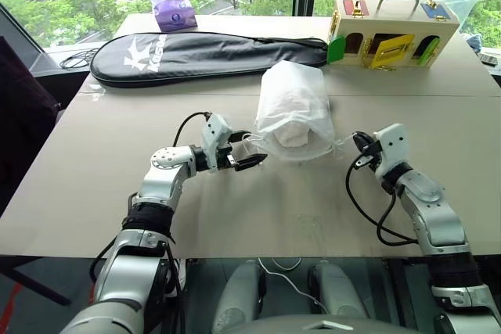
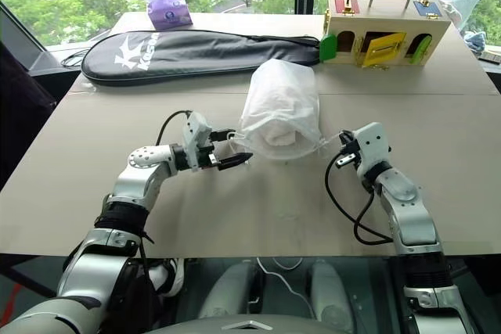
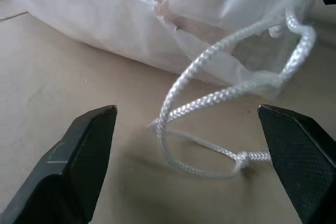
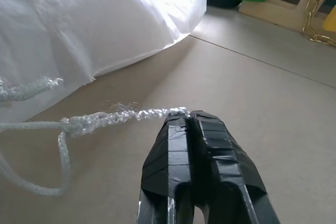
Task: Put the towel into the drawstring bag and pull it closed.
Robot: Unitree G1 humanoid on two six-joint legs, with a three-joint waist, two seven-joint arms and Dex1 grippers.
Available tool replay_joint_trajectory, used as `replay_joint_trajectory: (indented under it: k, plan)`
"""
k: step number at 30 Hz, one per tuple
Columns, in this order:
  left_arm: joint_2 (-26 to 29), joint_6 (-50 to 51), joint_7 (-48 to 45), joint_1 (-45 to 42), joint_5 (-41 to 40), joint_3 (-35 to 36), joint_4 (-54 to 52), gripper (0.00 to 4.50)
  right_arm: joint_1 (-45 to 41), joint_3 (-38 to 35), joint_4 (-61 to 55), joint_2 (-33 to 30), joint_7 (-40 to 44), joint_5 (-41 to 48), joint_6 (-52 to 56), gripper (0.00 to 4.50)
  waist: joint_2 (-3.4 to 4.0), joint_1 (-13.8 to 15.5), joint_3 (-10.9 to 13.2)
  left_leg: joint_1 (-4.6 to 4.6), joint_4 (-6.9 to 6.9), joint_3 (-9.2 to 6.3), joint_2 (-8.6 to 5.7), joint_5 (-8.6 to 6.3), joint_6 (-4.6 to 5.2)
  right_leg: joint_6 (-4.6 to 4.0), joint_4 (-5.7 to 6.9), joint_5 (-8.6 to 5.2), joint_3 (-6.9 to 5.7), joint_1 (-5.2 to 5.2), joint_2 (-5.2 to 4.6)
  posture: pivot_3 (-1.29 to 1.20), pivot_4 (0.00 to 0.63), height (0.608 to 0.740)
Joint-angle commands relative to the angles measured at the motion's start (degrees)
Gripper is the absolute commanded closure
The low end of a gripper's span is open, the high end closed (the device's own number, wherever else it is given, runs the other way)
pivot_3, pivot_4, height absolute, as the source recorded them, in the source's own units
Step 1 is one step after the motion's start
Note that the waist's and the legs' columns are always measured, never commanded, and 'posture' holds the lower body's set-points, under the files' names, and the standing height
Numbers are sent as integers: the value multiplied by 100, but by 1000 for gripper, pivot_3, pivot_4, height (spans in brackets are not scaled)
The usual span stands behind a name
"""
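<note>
The table (image 1: 102,193) is wide and beige, and its near half is mostly bare around both arms, with free surface up to the front edge. At the far side lies a long black racket cover (image 1: 196,54), stretched across the table from left to right. To the right of it stands a wooden box (image 1: 391,33) with coloured doors, and a purple tissue pack (image 1: 174,7) sits behind the cover near the window.

The drawstring bag (image 1: 293,107) lies in the middle of the table. Its long axis runs from far to near; the closed bottom points toward the racket cover and the mouth points toward the robot. The towel (image 1: 293,132) is inside the bag, seen through the thin fabric as a white lump close to the mouth end.

The left gripper (image 1: 249,156) is just beside the left corner of the bag's mouth, low over the table. Its fingers (image 3: 79,156) are spread wide, and the left cord (image 3: 210,124) lies looped on the table between them, not touched by them.

The right gripper (image 4: 189,121) is at the right side of the mouth. Its jaws are pressed together and pinch the frayed end of the right cord (image 4: 105,119), which runs from there to the bag.
</note>
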Motion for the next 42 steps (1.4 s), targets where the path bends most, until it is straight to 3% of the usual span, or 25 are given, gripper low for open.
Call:
replay_joint_trajectory:
  k: [1, 7, 13, 17, 23, 26, 30, 35, 39, 42]
  plan:
    - [26, -367, 56, -82, 35, 168, 94, 1717, -35, -198, -286, -40, -57, 33, -12, 4500, 0, -11, 0, 0, 0, 0, 0, 0, 0, 0, 0, 0, 0, 0, 0, 0, 150, 740]
    - [238, -835, 830, 40, 332, 440, -14, 4432, -30, -549, -149, -24, -558, -102, 5, 4500, 0, -6, 0, 0, 0, -2, 1, 0, 0, 0, 2, 0, 0, 0, 0, 0, 150, 740]
    - [475, -2235, 2664, -134, 1439, 575, 322, 4432, -169, -1048, 116, -25, -1326, -354, -171, 4500, 0, 20, 0, 0, 0, -4, -1, 0, 0, 0, 2, 1, -1, 0, -4, 0, 150, 740]
    - [812, -3070, 4212, -373, 2679, 348, 759, 4432, -273, -1186, 184, -19, -1634, -456, -200, 4500, 0, 4, 0, 1, -1, -3, -2, 0, 0, 1, 4, 1, -2, -1, -4, 0, 150, 740]
    - [976, -3306, 5576, -626, 3302, 375, 1009, 4432, -340, -1405, 272, -24, -1985, -510, -105, 4500, -1, 9, 0, 0, -3, 0, -4, 0, 0, 2, 4, 1, -2, -2, -5, 0, 150, 740]
    - [929, -3372, 5488, -653, 3189, 327, 1030, 4432, -324, -1384, 261, 18, -1805, -298, -30, 4500, 0, 8, -1, 0, -3, -1, -3, 0, 0, 2, 4, 1, -3, -2, -5, 0, 150, 740]
    - [778, -3571, 4847, -547, 2922, 111, 933, 4432, 17, -709, -236, -216, -459, 157, 380, 4500, 0, 0, -1, 1, -3, 2, -3, 0, 0, 2, 4, 1, -3, -1, -4, 0, 150, 740]
    - [721, -3617, 4399, -507, 2756, 6, 834, 4500, 503, -106, -801, -991, 686, 68, 475, 2898, 0, 1, 0, -2, -2, 3, -3, 0, 1, 2, 1, 1, -5, -1, -4, 0, 150, 740]
    - [782, -3585, 4293, -548, 2677, 67, 836, 4500, 570, 62, -1132, -1740, 1446, 6, 472, 2898, -1, 1, -1, 0, 5, 4, -4, 0, 1, 2, 4, 1, -3, 0, -5, 0, 150, 740]
    - [826, -3555, 4243, -557, 2619, 105, 817, 4500, 280, 53, -1256, -1947, 1714, 120, 478, 2898, -2, -17, -1, 2, 6, 3, -1, 0, 1, 2, 5, 1, -5, 0, -1, 0, 150, 740]
